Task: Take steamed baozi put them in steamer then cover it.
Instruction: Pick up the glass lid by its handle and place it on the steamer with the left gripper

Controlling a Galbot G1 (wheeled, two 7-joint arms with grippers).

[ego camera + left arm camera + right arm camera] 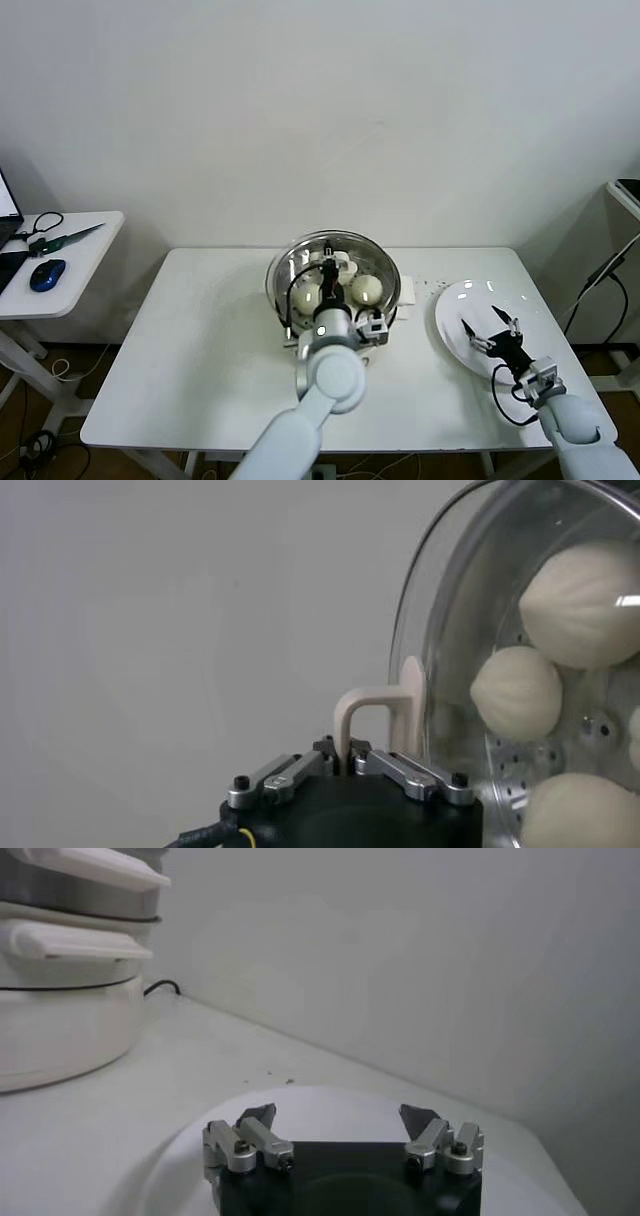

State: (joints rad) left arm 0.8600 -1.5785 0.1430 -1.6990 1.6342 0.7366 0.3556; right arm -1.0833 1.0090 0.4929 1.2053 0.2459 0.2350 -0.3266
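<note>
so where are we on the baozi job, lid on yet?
Done: cream-white round baozi sit inside the shiny steel steamer, and the flat white plate shows none left. In hand: the left gripper is shut on the white handle of the clear glass lid, over the steamer. Left: confirm the lid is seated, then release. Right gripper hovers open over the plate.

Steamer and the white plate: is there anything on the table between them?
Head view: between the steamer and the plate lie only its white side handle and tiny dark specks.
</note>
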